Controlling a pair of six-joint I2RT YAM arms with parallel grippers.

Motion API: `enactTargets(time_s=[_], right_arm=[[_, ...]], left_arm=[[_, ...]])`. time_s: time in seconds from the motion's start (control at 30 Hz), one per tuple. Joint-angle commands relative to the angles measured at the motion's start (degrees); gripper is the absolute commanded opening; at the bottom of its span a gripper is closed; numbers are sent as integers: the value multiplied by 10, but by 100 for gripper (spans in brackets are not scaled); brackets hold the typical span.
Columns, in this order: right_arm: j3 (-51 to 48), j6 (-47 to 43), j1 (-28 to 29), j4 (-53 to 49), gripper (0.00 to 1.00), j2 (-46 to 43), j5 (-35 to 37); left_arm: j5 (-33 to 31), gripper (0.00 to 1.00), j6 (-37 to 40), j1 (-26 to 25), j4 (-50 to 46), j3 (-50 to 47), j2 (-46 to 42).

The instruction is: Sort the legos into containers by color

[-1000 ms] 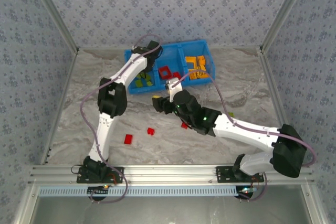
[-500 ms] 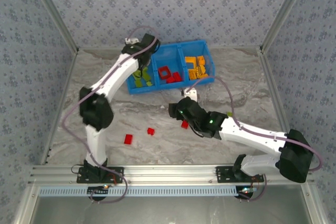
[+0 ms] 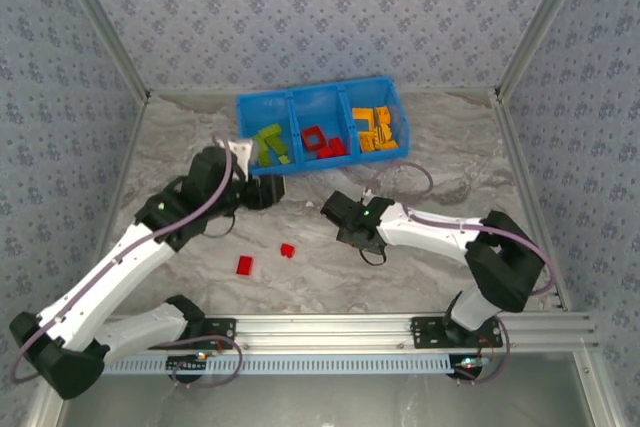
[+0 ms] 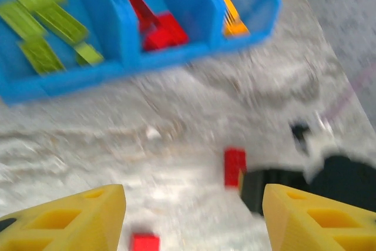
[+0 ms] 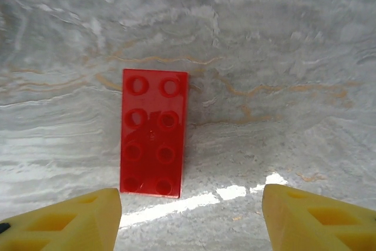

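The marbled grey table point(image 3: 450, 152) takes up the middle of the top view. The left arm point(image 3: 130, 257) runs from the lower left corner up toward the centre. The right arm point(image 3: 440, 237) folds in from the lower right.

The blue bin point(image 3: 300, 93) sits at the upper centre of the top view. It has three compartments side by side. In the left wrist view it lies across the top of the frame, blurred.

The left gripper point(image 4: 194, 216) hangs just below the bin's lower left corner. Its yellow fingertips stand wide apart in the bottom corners of the wrist view, with nothing between them. The right gripper point(image 5: 191, 216) is at the centre of the top view, low over the table. It is also spread wide and holds nothing.

Green bricks point(image 3: 268, 142) lie in the left compartment, red bricks point(image 3: 320, 142) in the middle one and orange-yellow bricks point(image 3: 372, 129) in the right one.

A flat red eight-stud brick point(image 5: 154, 132) lies on the table left of centre in the right wrist view, just above the fingertips and untouched. Two smaller red bricks lie loose at the lower centre of the top view, one point(image 3: 244, 265) to the left of the other point(image 3: 287, 250).
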Motion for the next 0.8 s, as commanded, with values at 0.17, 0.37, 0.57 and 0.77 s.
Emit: enactTargets(time_s=[0.17,0.37,0.57,0.77], right_arm=[[16,0,-20,43,63,49,-33],[14,-5,-26,53,63,55,-29],[36,-21,-15,40,62,44,-4],[48,-14,10,11,62,21,26]], left_arm=[[64,64,-7,-5,-24,-58,-88],[69,63,-12,-6,-11,-62,-87],[70,62,-17,-6,-2,-65,-87],[76,62,-24,-5,12,-79,-96]])
